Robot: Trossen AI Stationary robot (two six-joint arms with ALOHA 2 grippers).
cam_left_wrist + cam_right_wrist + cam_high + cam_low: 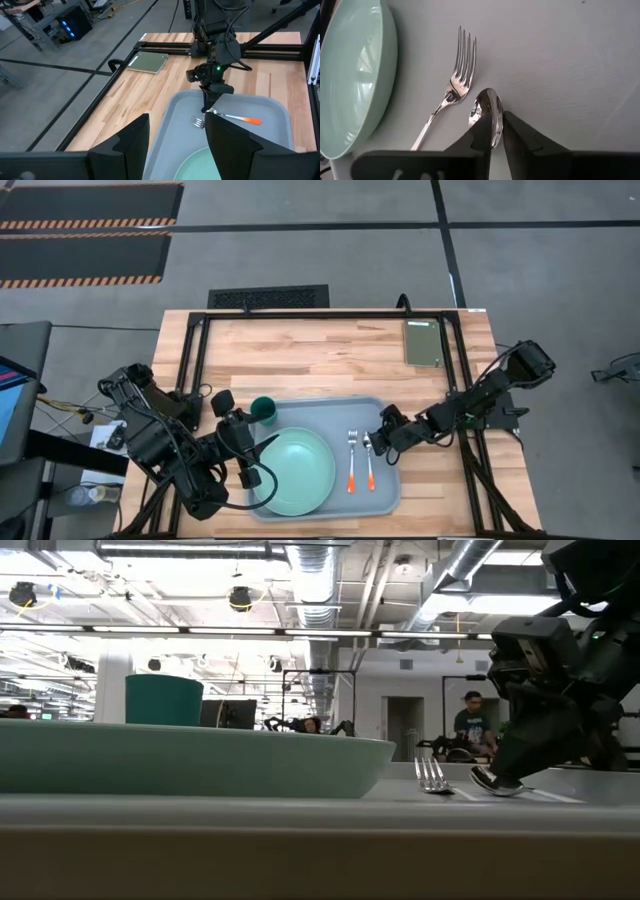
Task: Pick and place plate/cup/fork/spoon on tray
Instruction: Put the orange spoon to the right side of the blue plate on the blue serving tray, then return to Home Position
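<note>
The pale grey-blue tray lies at the table's near middle. The mint-green plate sits on its left half, and the dark teal cup stands at its far left corner. The fork and the spoon lie side by side on the tray's right half, orange handles toward the near edge. My right gripper is at the spoon's bowl end, shut on it. My left gripper is open and empty by the plate's left rim. My right gripper holds the spoon by its bowl, with the bowl's edge between the two fingertips. The fingers come slanting down from the table's right and far side. The orange handle reaches toward the near edge, low over or on the tray floor.
A flat olive-green block lies at the table's far right. A black metal frame runs along the table's left, far and right sides. Bare wood lies between the tray and the far frame. People show in the room behind.
</note>
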